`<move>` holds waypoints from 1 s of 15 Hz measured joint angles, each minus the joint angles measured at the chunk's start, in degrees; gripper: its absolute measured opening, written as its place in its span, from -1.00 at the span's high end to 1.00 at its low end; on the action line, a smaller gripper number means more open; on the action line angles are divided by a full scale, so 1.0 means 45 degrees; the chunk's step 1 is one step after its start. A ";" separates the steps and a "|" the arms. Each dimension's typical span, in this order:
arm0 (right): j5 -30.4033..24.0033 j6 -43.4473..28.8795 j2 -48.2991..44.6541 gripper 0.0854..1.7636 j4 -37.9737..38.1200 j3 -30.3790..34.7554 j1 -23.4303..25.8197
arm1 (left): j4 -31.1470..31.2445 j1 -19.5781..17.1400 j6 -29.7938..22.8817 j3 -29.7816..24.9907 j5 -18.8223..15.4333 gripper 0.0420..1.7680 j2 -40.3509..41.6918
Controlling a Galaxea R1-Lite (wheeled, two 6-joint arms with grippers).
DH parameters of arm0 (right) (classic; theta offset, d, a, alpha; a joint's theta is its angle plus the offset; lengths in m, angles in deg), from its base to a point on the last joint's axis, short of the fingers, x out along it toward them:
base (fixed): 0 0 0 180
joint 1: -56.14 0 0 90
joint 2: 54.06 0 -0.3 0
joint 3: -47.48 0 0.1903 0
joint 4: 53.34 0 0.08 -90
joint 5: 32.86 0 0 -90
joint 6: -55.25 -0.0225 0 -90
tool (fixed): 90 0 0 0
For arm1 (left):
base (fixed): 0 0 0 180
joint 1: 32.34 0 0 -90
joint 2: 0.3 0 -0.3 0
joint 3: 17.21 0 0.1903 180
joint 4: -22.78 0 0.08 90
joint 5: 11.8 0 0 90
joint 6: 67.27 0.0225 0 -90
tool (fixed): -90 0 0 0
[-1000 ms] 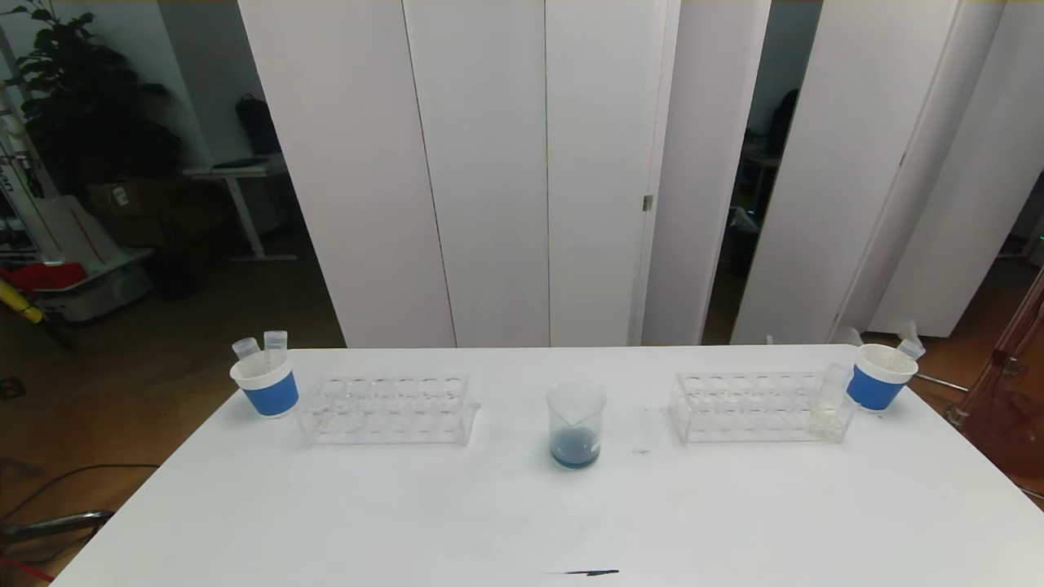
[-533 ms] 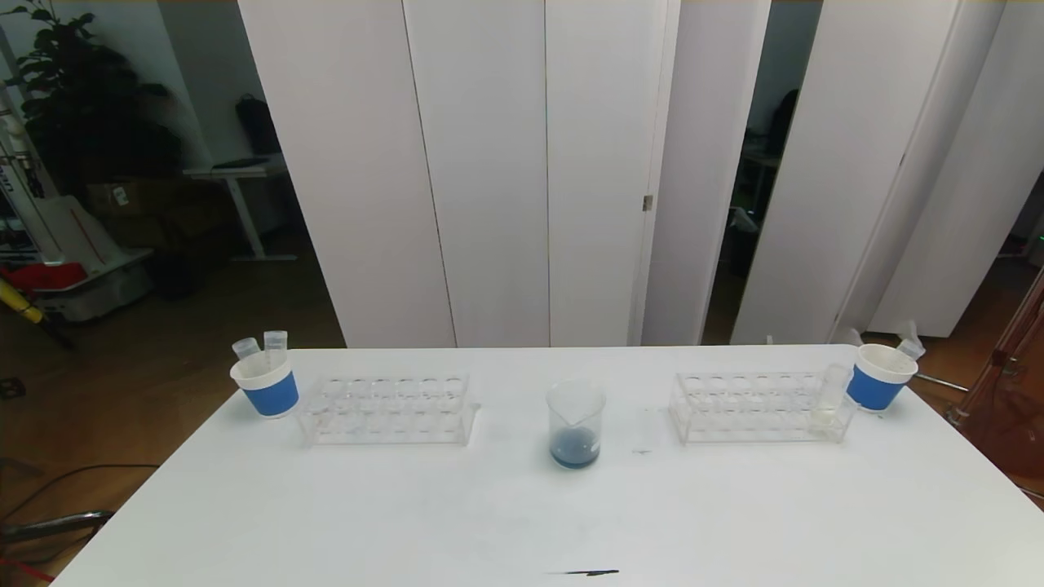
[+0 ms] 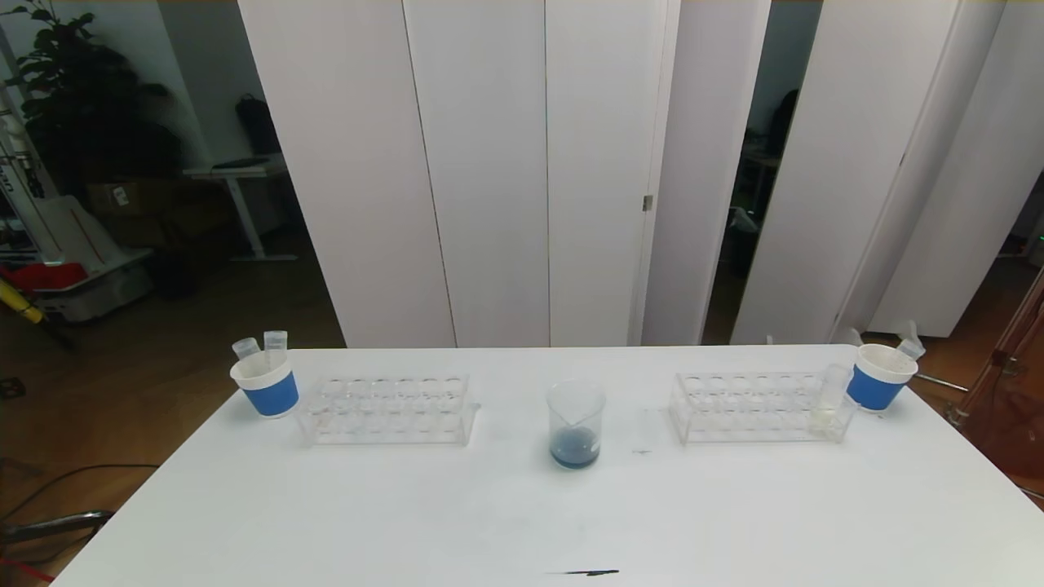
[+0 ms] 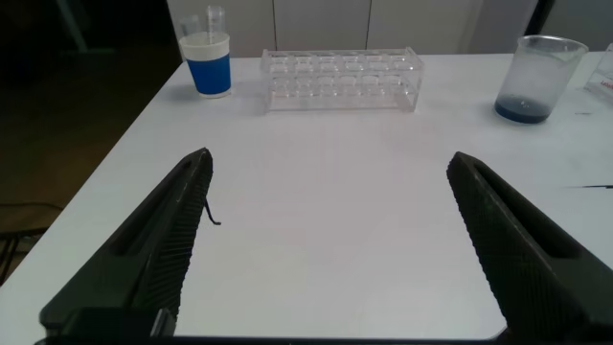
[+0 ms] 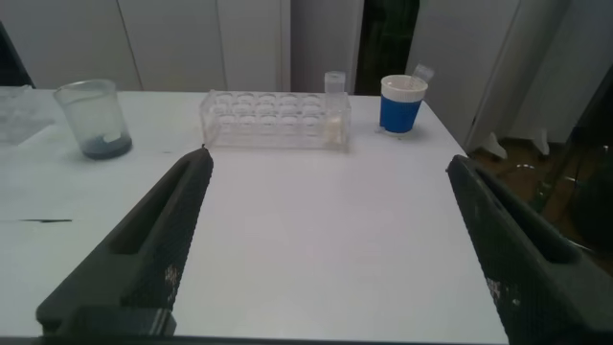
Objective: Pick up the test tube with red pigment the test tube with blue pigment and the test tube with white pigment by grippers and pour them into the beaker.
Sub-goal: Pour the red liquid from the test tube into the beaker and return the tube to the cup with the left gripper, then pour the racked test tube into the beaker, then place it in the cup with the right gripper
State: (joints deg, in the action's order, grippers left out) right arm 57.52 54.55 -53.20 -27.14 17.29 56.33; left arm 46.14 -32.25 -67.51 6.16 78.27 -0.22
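Nothing on the desk (image 3: 367, 522) has moved since a second ago: beaker, racks and cups sit exactly where they were, and neither arm has entered the head view.

At the middle of the desk, toward the far edge, the beaker (image 3: 576, 424) stands upright with a shallow pool of dark blue liquid at its bottom. Near the far right corner a clear tube rack (image 3: 754, 408) holds the test tube with white pigment (image 3: 829, 399) upright in its right end, pale cream liquid low in the tube. Just beside that end of the rack stands a white paper cup with a blue band (image 3: 877, 377), with a clear tube leaning out of it. Near the far left corner a second clear tube rack (image 3: 385, 409) has no coloured liquid visible in it, and just to its left another blue-banded paper cup (image 3: 266, 383) carries two clear, seemingly empty tubes. No tube with blue or red liquid shows in any view. A short dark mark (image 3: 589, 573) lies near the front edge.

Left pincer (image 4: 330, 244) hangs over the left front part of the desk, jaws spread wide with nothing between them. Right pincer (image 5: 330, 244) hangs likewise over the right front part, jaws spread wide and empty.
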 joint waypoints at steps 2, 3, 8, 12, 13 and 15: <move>0.0049 0.0005 0.0561 -0.98 0.0041 -0.0753 -0.0011 | 0.0000 0.0000 0.0000 0.0000 0.0000 -0.98 0.0000; 0.0073 -0.0014 0.1002 -0.98 0.0035 -0.1170 0.0019 | 0.0000 0.0000 0.0000 0.0000 0.0000 -0.98 0.0000; 0.0509 -0.0014 0.4459 -0.98 -0.1709 -0.3356 0.0287 | 0.0000 0.0000 0.0005 0.0000 0.0000 -0.98 0.0000; 0.1206 0.0060 0.8048 -0.98 -0.5115 -0.4045 0.0569 | 0.0000 0.0000 0.0000 0.0000 -0.0005 -0.98 0.0000; 0.1276 0.0054 0.8913 -0.98 -0.5811 -0.4099 0.0680 | 0.0000 0.0000 0.0000 0.0000 0.0000 -0.98 0.0000; 0.1355 0.0035 1.0668 -0.98 -0.7179 -0.4153 0.0945 | 0.0000 0.0000 0.0005 0.0000 0.0000 -0.98 0.0000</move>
State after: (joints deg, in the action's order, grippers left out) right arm 63.61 54.70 -5.20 -59.44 -1.40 60.58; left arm 46.14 -32.25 -67.49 6.16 78.27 -0.22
